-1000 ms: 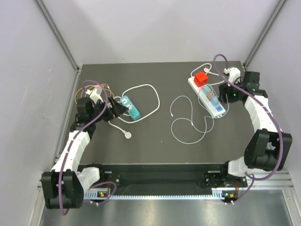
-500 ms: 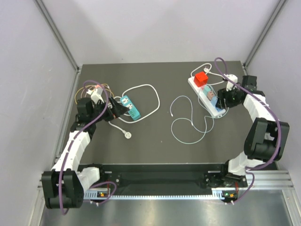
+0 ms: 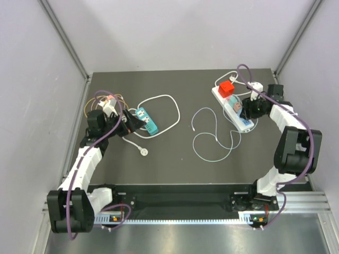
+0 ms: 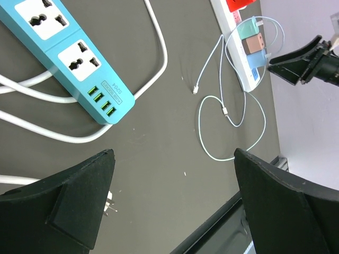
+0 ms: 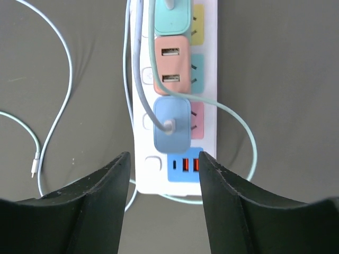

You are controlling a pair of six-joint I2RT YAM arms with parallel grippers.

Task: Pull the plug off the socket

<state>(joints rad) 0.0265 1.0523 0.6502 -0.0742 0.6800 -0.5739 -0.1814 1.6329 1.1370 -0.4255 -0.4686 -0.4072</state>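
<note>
The right gripper (image 5: 164, 159) is spread and holds nothing. Its fingers flank the near end of the socket (image 5: 151, 185), which lies on the counter (image 5: 275, 79). The blue plug (image 5: 171, 124), the likely target, sits just ahead of the fingertips. Advance until both pads bracket the plug body, clear of its cable (image 5: 142, 79). Close firmly, then pull square to the strip face. Avoid the salmon adapter (image 5: 170, 71) directly beyond.

Overhead, two wrist close-ups, socket (image 5: 159, 182) shared
</note>
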